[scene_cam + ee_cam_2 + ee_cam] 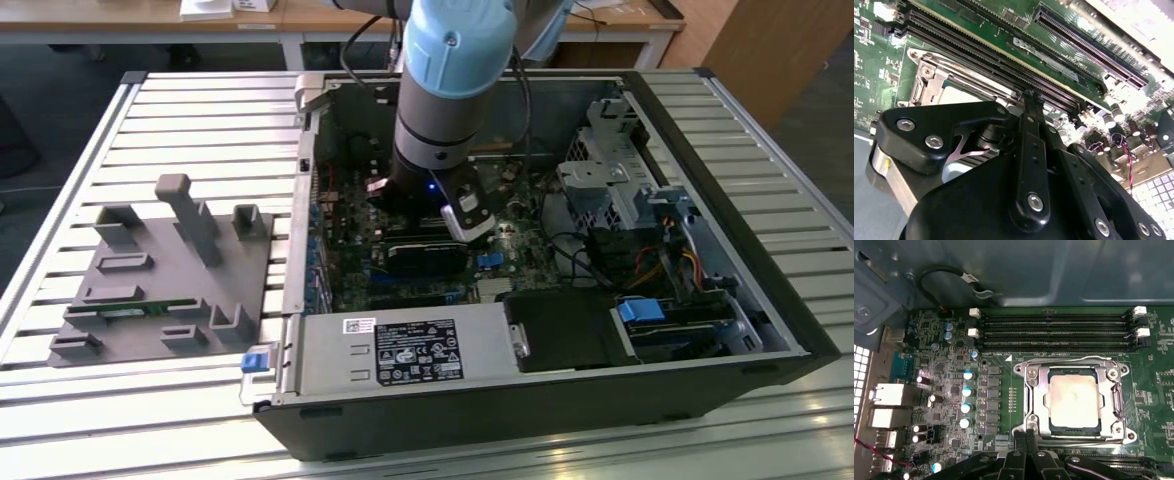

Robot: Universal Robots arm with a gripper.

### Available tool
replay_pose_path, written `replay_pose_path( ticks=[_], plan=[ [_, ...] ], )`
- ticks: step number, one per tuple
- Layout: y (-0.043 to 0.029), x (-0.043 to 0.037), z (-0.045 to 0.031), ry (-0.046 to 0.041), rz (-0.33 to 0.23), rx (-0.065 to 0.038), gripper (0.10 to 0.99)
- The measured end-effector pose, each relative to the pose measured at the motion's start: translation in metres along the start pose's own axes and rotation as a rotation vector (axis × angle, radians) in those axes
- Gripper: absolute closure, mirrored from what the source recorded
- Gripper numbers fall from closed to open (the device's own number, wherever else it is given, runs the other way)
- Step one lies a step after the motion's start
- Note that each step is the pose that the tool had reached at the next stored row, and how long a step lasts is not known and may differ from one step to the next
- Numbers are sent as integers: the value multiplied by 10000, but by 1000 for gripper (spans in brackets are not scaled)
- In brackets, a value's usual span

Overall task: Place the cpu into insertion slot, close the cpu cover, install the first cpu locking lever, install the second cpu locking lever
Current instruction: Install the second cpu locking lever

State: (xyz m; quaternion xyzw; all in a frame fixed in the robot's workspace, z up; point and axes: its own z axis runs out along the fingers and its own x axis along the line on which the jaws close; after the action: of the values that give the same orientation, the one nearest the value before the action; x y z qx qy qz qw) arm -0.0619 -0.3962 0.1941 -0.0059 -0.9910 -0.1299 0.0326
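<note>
In the first wrist view the cpu [1074, 399], a dull silver-beige square, lies flat in the insertion slot [1021, 369] on the green motherboard. The cpu cover [1037, 390], a silvery frame, lies down around it. A thin wire lever [1074, 359] runs flat along the side of the socket that faces the memory slots. My gripper [1025, 434] is shut, its two black fingertips together at the socket's edge on the opposite side, with nothing visibly between them. The second wrist view has the gripper [1032, 97] against the socket frame [929, 80]. In the exterior view the arm [447, 90] reaches down into the computer case.
Long black memory slots [1054, 330] run beside the socket, and a row of capacitors [968, 390] stands on its other side. The open case [747, 300] holds a drive cage [614, 180] and a power supply [400, 350]. A grey fixture [160, 270] sits on the slatted table.
</note>
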Motion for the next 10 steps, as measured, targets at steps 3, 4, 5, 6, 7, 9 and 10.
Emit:
replay_pose_path(
  ticks=[3, 4, 5, 6, 7, 9, 10],
  plan=[
    [-3, 21, 11, 1, -4, -69, 980],
    [-4, 26, 15, 1, -5, -87, 980],
    [-5, 29, 21, 1, -6, -104, 980],
    [-6, 30, 27, 2, -10, -127, 980],
    [-9, 31, 31, 4, -11, -151, 980],
    [-11, 35, 42, 5, -13, -211, 980],
    [-14, 39, 49, 7, -16, -264, 980]
  ],
)
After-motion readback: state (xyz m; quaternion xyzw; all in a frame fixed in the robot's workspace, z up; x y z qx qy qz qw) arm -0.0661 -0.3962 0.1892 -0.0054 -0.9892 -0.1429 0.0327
